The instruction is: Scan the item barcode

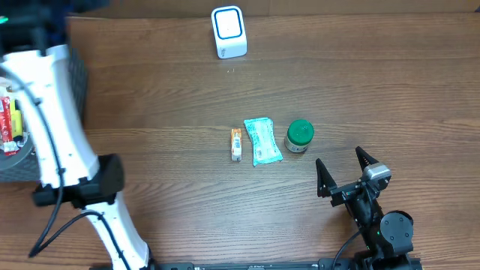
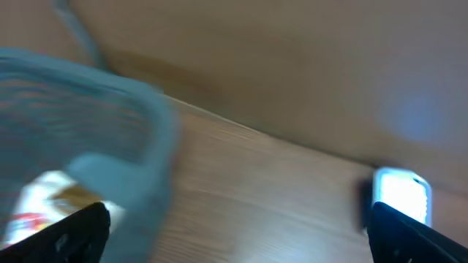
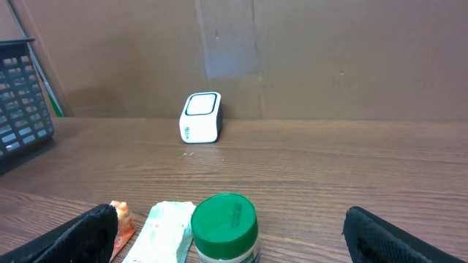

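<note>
Currently 3 small items lie in a row near the middle of the desk, and neither arm grips any of them. From 9 o'clock to 3 o'clock the row runs: a slim orange bar, a teal packet and a green-lidded jar. The jar stands upright, while the bar and the packet lie flat. The packet sits just beside the jar, though whether they touch cannot be told. The bar lies a little apart from the packet.

A white scanner with a blue-edged face stands at 12 o'clock near the far edge of the desk, well apart from the row.

The right gripper sits at about 4 o'clock from the jar and near it. Its fingers are spread wide and hold nothing. In its wrist view the jar lid shows low in the frame between the 2 fingers, with the scanner beyond it at 12 o'clock.

The white left arm reaches along the 9 o'clock side of the desk, where a mesh basket holds some packages. The left wrist view is blurred. The left gripper has its fingers at the 2 lower corners of that view, wide apart with nothing between them. The basket fills the 9 o'clock side of that view and the scanner shows at 3 o'clock.
</note>
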`<action>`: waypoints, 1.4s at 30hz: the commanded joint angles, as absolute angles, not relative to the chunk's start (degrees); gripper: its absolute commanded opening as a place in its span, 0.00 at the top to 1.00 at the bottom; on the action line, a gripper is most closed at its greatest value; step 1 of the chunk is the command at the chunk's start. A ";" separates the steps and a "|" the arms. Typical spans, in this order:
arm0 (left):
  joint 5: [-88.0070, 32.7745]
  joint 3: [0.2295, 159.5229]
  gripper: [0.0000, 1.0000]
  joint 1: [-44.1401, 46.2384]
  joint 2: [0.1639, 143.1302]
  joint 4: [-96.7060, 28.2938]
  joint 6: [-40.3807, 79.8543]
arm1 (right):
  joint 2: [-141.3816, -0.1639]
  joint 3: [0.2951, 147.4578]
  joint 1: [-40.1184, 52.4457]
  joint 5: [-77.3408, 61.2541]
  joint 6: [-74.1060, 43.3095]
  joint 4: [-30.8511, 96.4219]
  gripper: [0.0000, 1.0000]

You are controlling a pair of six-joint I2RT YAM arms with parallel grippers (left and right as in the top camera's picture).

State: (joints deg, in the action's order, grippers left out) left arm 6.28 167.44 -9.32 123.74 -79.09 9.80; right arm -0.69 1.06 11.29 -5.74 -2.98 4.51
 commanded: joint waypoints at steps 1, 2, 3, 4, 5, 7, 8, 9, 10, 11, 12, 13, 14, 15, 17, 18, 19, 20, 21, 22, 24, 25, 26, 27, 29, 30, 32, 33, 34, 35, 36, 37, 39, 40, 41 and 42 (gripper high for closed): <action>7.42 167.89 0.00 -15.57 123.61 -81.01 5.72 | -0.16 0.45 11.18 -5.65 -3.22 4.25 0.00; 7.99 167.68 0.00 -17.19 123.66 -81.62 5.74 | -0.16 0.45 11.18 -5.65 -3.22 4.25 0.00; 8.08 167.37 0.00 -19.18 123.83 -82.48 5.74 | -0.16 0.45 11.18 -5.67 -3.22 4.25 0.00; 8.08 167.24 0.00 -20.75 124.07 -83.31 5.74 | -0.16 0.45 11.18 -5.65 -3.22 4.25 0.00; 8.12 167.22 0.00 -21.91 124.42 -84.07 5.72 | -0.16 0.45 11.18 -5.67 -3.22 4.25 0.00; 8.14 166.84 0.00 -24.40 125.12 -85.60 5.54 | -0.19 0.45 11.18 -5.65 -3.22 4.25 0.00; 8.14 166.54 0.01 -25.36 125.54 -86.11 5.13 | -0.16 0.45 11.18 -5.65 -3.22 4.25 0.00; 8.16 166.06 0.01 -26.20 125.86 -86.52 4.80 | -0.16 0.45 11.18 -5.65 -3.22 4.25 0.00; 8.14 165.23 0.01 -27.18 126.23 -86.89 4.16 | -0.16 0.45 11.18 -5.65 -3.22 4.25 0.00; 8.14 163.52 0.01 -28.18 126.39 -86.94 3.27 | -0.16 0.45 11.18 -5.65 -3.22 4.25 0.00; 8.16 161.71 0.01 -28.86 126.43 -86.65 2.46 | -0.16 0.45 11.18 -5.65 -3.22 4.25 0.00; 8.16 159.50 0.01 -29.61 126.43 -86.13 1.23 | -0.16 0.45 11.18 -5.65 -3.22 4.25 0.00; 8.14 156.66 0.00 -30.44 126.45 -85.08 -0.71 | -0.16 0.45 11.18 -5.65 -3.22 4.25 0.00; 8.12 152.62 0.00 -31.59 126.45 -83.50 -2.70 | -0.16 0.45 11.18 -5.65 -3.22 4.25 0.00; 8.14 147.02 0.00 -33.17 126.45 -81.45 -4.03 | -0.16 0.45 11.18 -5.65 -3.22 4.25 0.00; 8.16 144.16 0.00 -33.89 126.45 -80.25 -4.86 | -0.16 0.45 11.18 -5.65 -3.22 4.25 0.00; 8.14 141.45 0.00 -34.52 126.45 -78.91 -5.82 | -0.16 0.45 11.18 -5.65 -3.22 4.25 0.00; 8.14 138.08 0.00 -35.40 126.45 -77.21 -6.98 | -0.16 0.45 11.18 -5.65 -3.22 4.25 0.00; 8.14 134.56 0.00 -36.23 126.45 -75.31 -7.79 | -0.16 0.45 11.18 -5.65 -3.22 4.25 0.00; 8.60 131.02 0.00 -37.23 126.45 -73.25 -8.82 | -0.16 0.45 11.18 -5.65 -3.22 4.25 0.00; 9.43 126.61 0.00 -38.79 126.45 -69.76 -9.67 | -0.16 0.45 11.18 -5.65 -3.22 4.25 0.00; 8.49 123.68 0.00 -40.03 126.45 -67.02 -10.37 | -0.16 0.45 11.18 -5.65 -3.22 4.25 0.00; 7.73 122.13 0.00 -40.60 126.45 -65.58 -10.81 | -0.16 0.45 11.18 -5.65 -3.22 4.25 0.00; 7.16 121.03 0.00 -40.99 126.45 -64.45 -11.18 | -0.16 0.45 11.18 -5.65 -3.22 4.25 0.00; 5.17 117.93 0.00 -41.71 126.48 -61.08 -13.43 | -0.16 0.45 11.18 -5.65 -3.22 4.25 0.00; 4.45 116.11 0.00 -42.04 126.48 -59.00 -15.29 | -0.16 0.45 11.18 -5.65 -3.22 4.25 0.00; 4.32 112.84 0.00 -42.33 126.52 -54.50 -17.30 | -0.16 0.45 11.18 -5.67 -3.22 4.25 0.00; 3.84 111.96 0.00 -42.33 126.56 -53.28 -18.09 | -0.16 0.45 11.18 -5.65 -3.22 4.25 0.00; 2.52 110.93 0.00 -42.33 126.78 -51.59 -19.38 | -0.16 0.45 11.18 -5.65 -3.22 4.25 0.00; 1.96 110.28 0.00 -42.30 126.89 -50.52 -20.27 | -0.16 0.45 11.18 -5.65 -3.22 4.25 0.00; 1.83 109.40 0.00 -42.28 126.98 -49.17 -21.06 | -0.16 0.45 11.18 -5.65 -3.22 4.25 0.00; 1.87 108.75 0.00 -42.30 126.98 -48.18 -21.50 | -0.16 0.45 11.18 -5.65 -3.22 4.25 0.00; 1.85 107.04 0.00 -42.37 127.07 -45.63 -21.89 | -0.16 0.45 11.18 -5.65 -3.22 4.25 0.00; 1.83 106.10 0.00 -42.41 127.20 -44.38 -21.89 | -0.19 0.45 11.18 -5.65 -3.22 4.25 0.00; 1.80 105.43 0.00 -42.46 127.26 -43.57 -21.87 | -0.16 0.45 11.18 -5.65 -3.22 4.25 0.00; 1.74 104.53 0.00 -42.46 127.42 -42.57 -21.89 | -0.16 0.45 11.18 -5.65 -3.22 4.25 0.00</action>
